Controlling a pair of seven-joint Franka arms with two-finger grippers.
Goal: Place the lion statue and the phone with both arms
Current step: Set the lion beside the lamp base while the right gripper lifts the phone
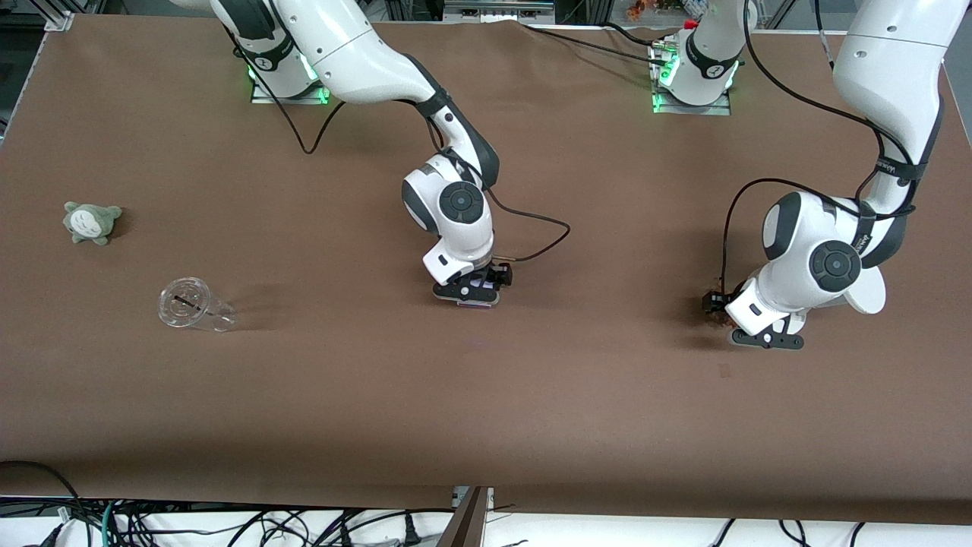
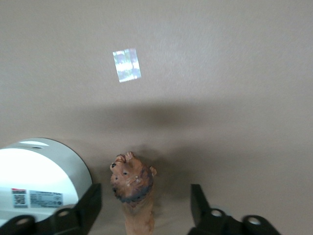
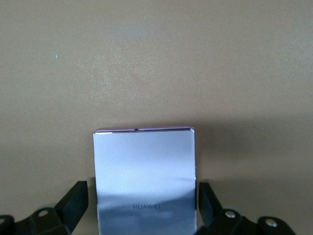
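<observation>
Phone (image 3: pixel 144 178) lies flat on the brown table (image 1: pixel 486 395) near its middle, between the jaws of the right gripper (image 1: pixel 472 292), which are open at its sides; lion statue (image 2: pixel 133 188) stands at the left arm's end, inside the open left gripper (image 2: pixel 146 210), untouched by its fingers (image 2: pixel 90 203); its placing looks nearly done; next, close on the phone and lift straight up; the cloth around is free, with the clear cup (image 1: pixel 194 305) and plush toy (image 1: pixel 91 222) well apart.
</observation>
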